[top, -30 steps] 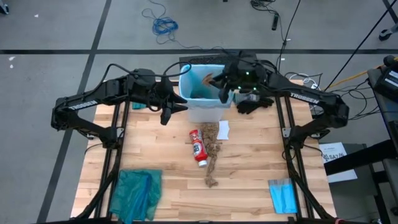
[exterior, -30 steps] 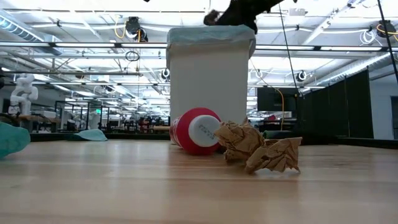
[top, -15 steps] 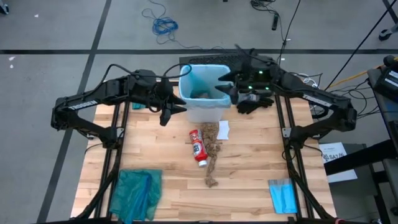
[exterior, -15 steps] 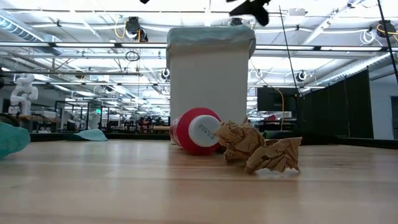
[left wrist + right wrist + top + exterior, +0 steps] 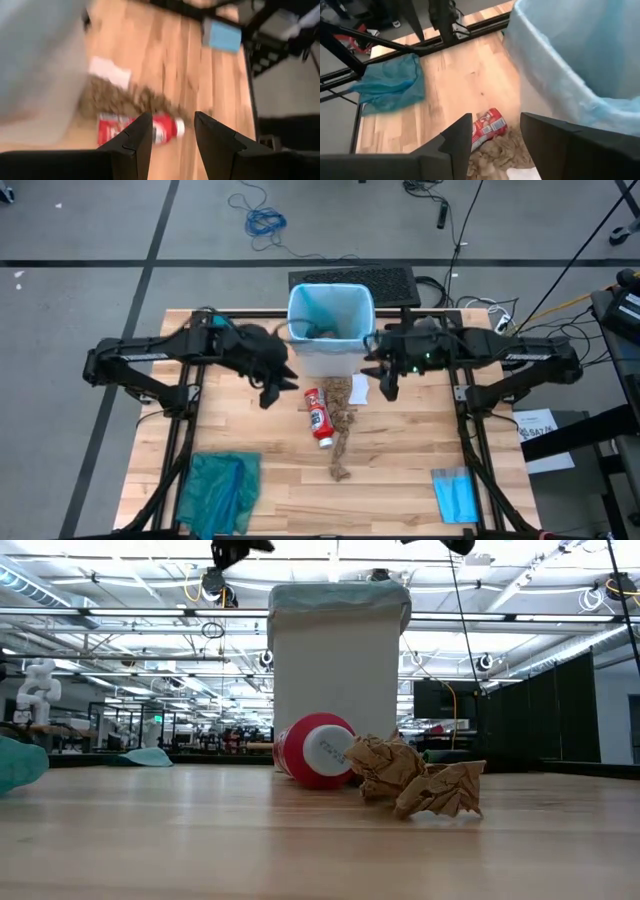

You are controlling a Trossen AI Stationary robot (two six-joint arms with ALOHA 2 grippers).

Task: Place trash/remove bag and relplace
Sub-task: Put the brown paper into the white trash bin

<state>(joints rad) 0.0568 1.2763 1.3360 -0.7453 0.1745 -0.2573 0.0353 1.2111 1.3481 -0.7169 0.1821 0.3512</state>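
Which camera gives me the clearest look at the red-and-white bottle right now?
The high view: the whole bottle lies in sight, beside the brown paper. The low view shows only one round end. The left wrist view blurs it; the right wrist view partly hides it.

white bin [image 5: 338,680] with blue liner rim [image 5: 338,597], red-and-white bottle [image 5: 315,749] touching crumpled brown paper [image 5: 420,776]

One bin [image 5: 330,330], one bottle [image 5: 318,418], two grippers
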